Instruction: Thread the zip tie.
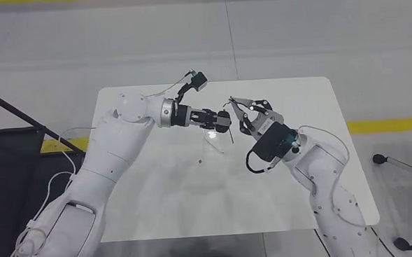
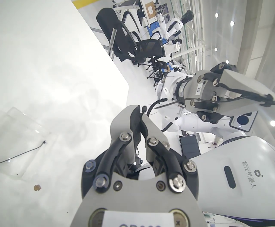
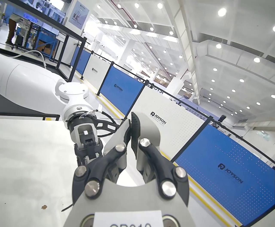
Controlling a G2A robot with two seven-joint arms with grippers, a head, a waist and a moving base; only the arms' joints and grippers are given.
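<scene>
Looking down from the top view, I have both arms over the middle of the white table [image 1: 161, 201]. The left gripper [image 1: 224, 120] and the right gripper [image 1: 232, 102] sit almost tip to tip, near a clear bag [image 1: 212, 137] lying on the tabletop.

On the left wrist view, my left fingers [image 2: 129, 129] are pressed together, with a small dark bit at their tips that I cannot identify. Just across from them the right gripper is clamped on the zip tie [image 2: 169, 103]. It is pinched at the fingertips, its strap running back along the gripper's body and out past it, up in the air. On the table, a second black tie [image 2: 21, 153] lies at the bag; on it or inside it, I cannot tell.

On the right wrist view, my right fingers [image 3: 135, 129] are closed tight. The tie's loose end [image 3: 67, 207] pokes out beneath the gripper's body, and the left gripper sits just beyond.
</scene>
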